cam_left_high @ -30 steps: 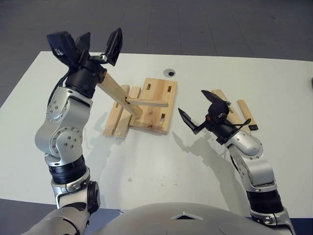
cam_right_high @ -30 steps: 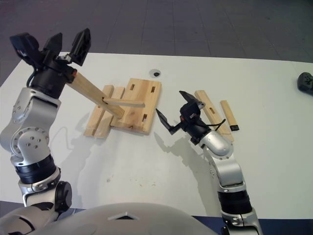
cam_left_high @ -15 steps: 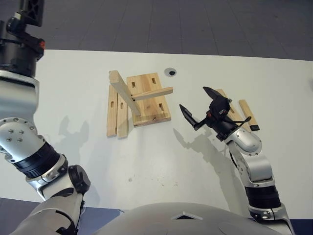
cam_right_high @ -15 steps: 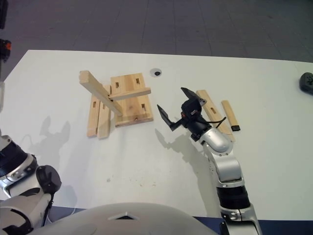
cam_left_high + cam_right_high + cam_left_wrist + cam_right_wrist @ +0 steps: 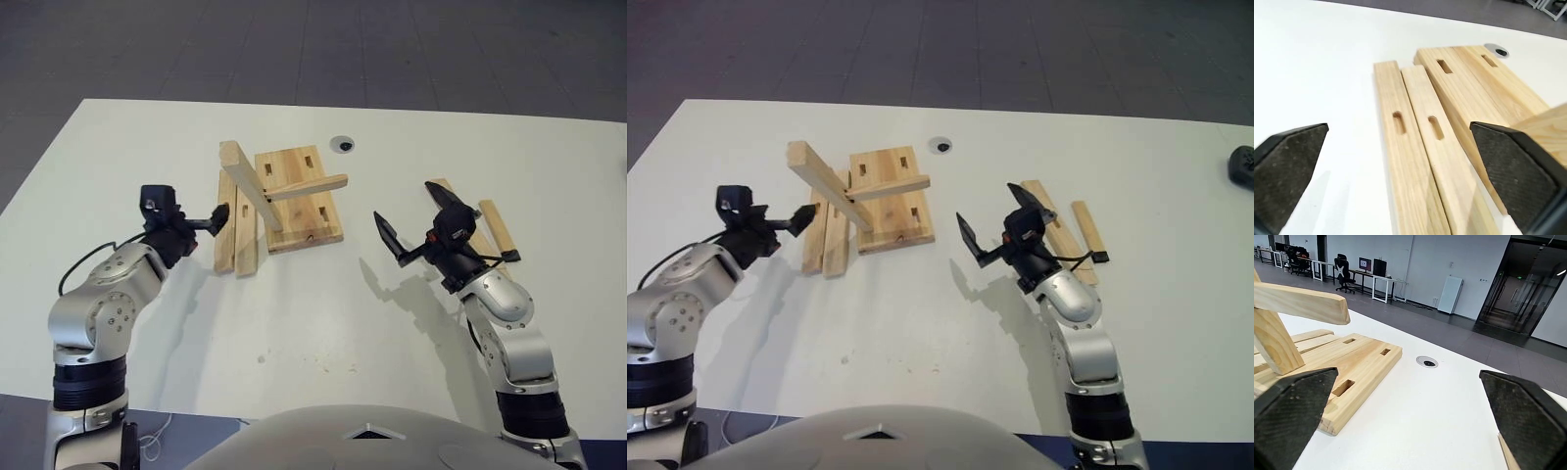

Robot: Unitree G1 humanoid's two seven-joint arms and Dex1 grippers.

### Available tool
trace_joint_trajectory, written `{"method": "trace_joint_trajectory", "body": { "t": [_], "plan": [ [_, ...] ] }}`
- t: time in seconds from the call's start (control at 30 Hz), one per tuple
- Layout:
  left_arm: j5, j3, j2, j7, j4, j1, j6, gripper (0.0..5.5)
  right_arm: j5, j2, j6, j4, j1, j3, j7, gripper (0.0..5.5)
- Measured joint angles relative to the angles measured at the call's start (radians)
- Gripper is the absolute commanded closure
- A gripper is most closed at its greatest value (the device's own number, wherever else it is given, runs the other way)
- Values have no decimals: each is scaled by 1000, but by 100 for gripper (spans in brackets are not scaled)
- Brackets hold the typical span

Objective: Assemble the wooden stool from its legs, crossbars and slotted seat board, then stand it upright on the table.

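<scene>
On the white table point(image 5: 294, 323) the slotted seat board point(image 5: 318, 213) now lies squarer to me than a second ago, having turned along with the pieces on it. The leg point(image 5: 250, 186) with its crossbar point(image 5: 313, 184) stands tilted on the board with nothing holding it (I can't tell if its foot is truly in a slot). Two loose legs point(image 5: 235, 245) lie flat, touching the board's left edge, and another leg and the spare crossbar point(image 5: 495, 227) rest well off to the right. My left gripper point(image 5: 208, 220) has swung down from high up and sits low beside those loose legs, fingers spread and empty. My right gripper point(image 5: 416, 220) hovers, also spread and empty. I judge a second leg comes next.
</scene>
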Motion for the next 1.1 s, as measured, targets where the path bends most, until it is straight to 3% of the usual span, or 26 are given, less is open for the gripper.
{"method": "trace_joint_trajectory", "body": {
  "t": [0.13,0.37,0.6,1.1],
  "plan": [
    [63,-49,-19,-31,23,0,-12,11,0,0,3,-16,10,0,-1,10],
    [129,28,-61,-41,113,-3,-72,11,1,0,8,-23,20,-4,-2,10],
    [214,-33,-58,-107,132,21,-77,11,2,1,20,-36,18,-3,-2,10],
    [322,-5,-40,-169,220,43,-134,11,3,0,26,-40,12,-10,1,10]
  ]
}}
